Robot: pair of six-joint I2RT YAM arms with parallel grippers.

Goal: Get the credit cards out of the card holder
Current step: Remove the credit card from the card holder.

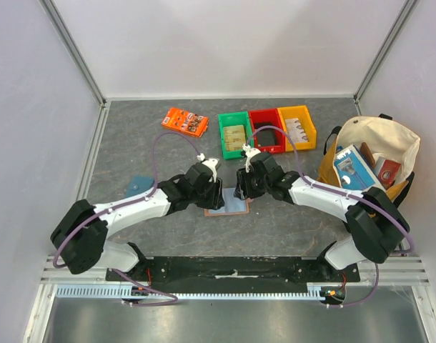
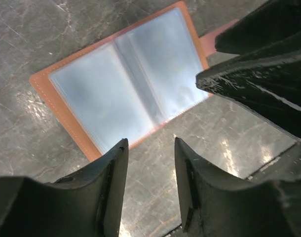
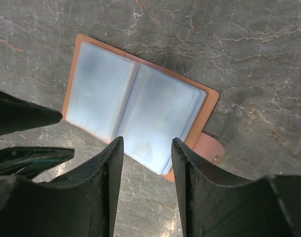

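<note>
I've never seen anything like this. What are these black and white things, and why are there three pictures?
Those are two robot arms bolted to a grey table. The wide picture looks down from above; the other two come from small cameras on each wrist, so the dark prongs at the bottom are that arm's own tool. The left tool and right tool both hover, jaws apart and holding nothing, over an open tan card holder. Farther back lie an orange packet, a green bin, a red bin, a yellow bin, and a tote bag at the right.
</note>
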